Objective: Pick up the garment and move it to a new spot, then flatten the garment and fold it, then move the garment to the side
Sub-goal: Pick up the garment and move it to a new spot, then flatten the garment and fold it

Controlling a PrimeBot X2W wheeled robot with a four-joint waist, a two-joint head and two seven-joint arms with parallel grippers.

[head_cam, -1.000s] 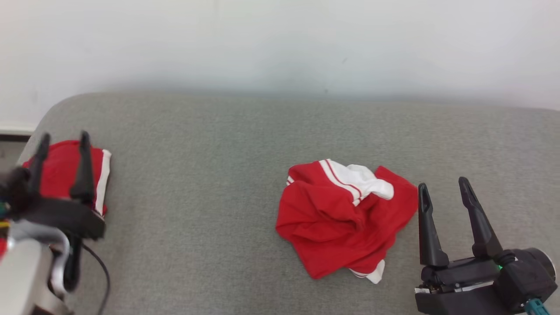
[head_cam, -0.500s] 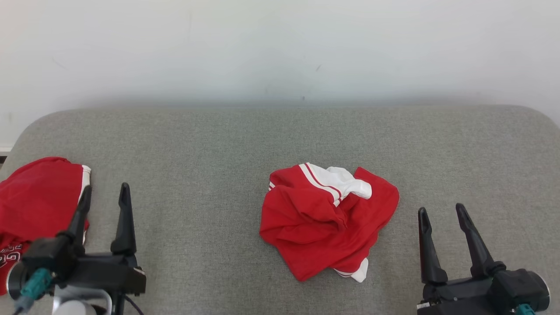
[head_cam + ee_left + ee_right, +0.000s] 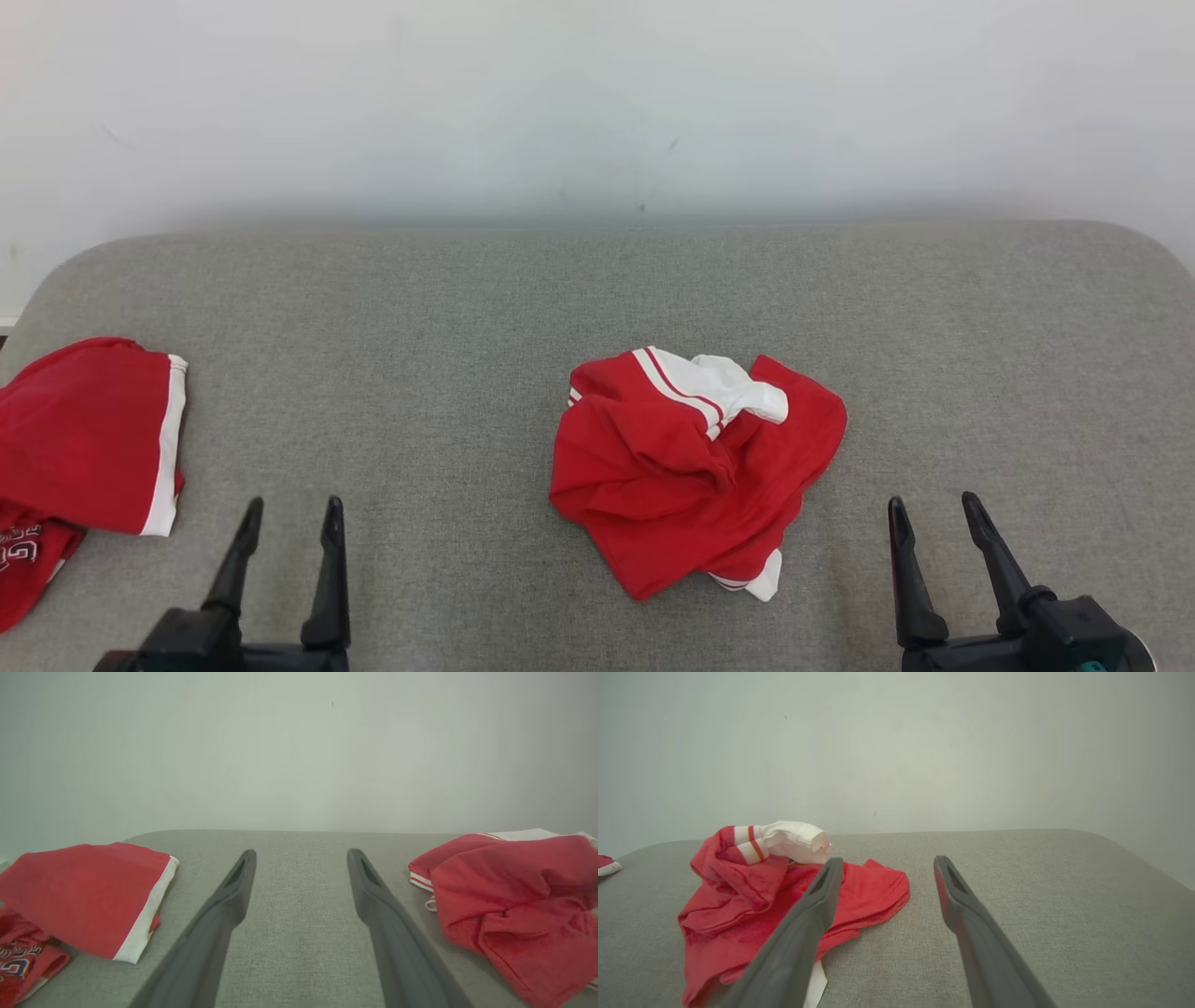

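garment (image 3: 695, 471): crumpled, red-and-white, middle of grey cushion (image 3: 467, 308) | left gripper (image 3: 293, 504): cushion's near-left edge, fingers spread, holding nothing | right gripper (image 3: 934, 502): cushion's near-right edge, fingers spread, empty, apart from garment

Soft matt cloth garment (image 3: 653, 467) on coarse, seemingly woven upholstery (image 3: 420, 327)

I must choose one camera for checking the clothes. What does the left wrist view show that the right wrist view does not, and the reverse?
Left wrist view: the open left gripper, and printed letters on red cloth by the folded garment. Right wrist view: the open right gripper and the cushion's rounded right corner. Both: the crumpled red and white garment, the folded garment (right wrist view: just its edge), grey cushion and white wall.
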